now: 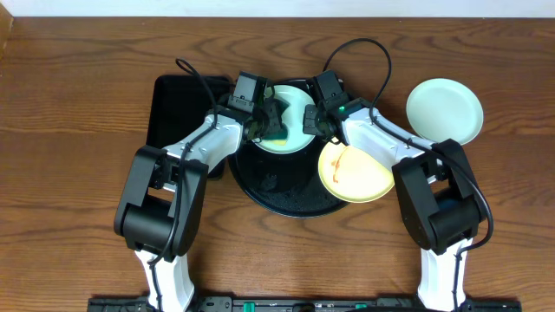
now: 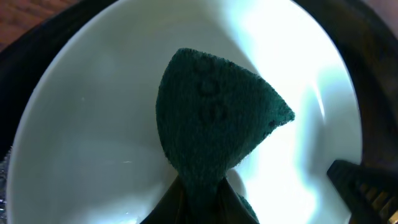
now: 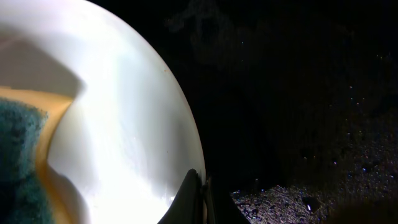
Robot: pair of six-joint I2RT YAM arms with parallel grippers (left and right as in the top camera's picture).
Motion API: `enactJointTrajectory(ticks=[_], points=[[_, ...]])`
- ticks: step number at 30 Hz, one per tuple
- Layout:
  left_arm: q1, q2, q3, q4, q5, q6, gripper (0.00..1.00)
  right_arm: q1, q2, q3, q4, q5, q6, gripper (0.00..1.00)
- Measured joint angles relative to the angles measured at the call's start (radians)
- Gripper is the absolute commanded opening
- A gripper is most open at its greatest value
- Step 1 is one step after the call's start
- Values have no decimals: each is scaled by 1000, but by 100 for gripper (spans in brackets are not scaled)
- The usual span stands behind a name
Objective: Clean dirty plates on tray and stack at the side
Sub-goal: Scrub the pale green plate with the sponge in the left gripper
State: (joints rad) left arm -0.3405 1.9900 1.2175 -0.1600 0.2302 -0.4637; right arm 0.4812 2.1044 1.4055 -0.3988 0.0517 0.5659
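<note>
Three small round shallow plates are in view. The one I am working on is the pale mint-blue plate (image 1: 293,108), lying hollow side up on the far part of the large round black tray (image 1: 277,195); being round, it shows no long axis. My left gripper (image 1: 270,121) is clamped on a dark green scouring sponge (image 2: 211,118), which rests on the plate's inside with its pointed corner aimed away from my fingers. My right gripper (image 3: 198,198) is pinched together on that plate's right rim. The pale yellow plate (image 1: 354,172), smeared orange, overhangs the tray's right rim. The second mint plate (image 1: 445,110) sits apart on the brown wooden table (image 1: 69,104), right of the tray. A rectangular black tray (image 1: 173,108) lies to the left.
</note>
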Motion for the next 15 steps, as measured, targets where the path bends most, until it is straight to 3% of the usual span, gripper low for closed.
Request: enactJointTrajectory(ticks=[7,15], points=[[-5,0,10,-60,-61,170,8,0,0,0,1,-13,0,1],[-31,-3,14,-66,-202,218,8,1,0,0,3,-31,-19,1]])
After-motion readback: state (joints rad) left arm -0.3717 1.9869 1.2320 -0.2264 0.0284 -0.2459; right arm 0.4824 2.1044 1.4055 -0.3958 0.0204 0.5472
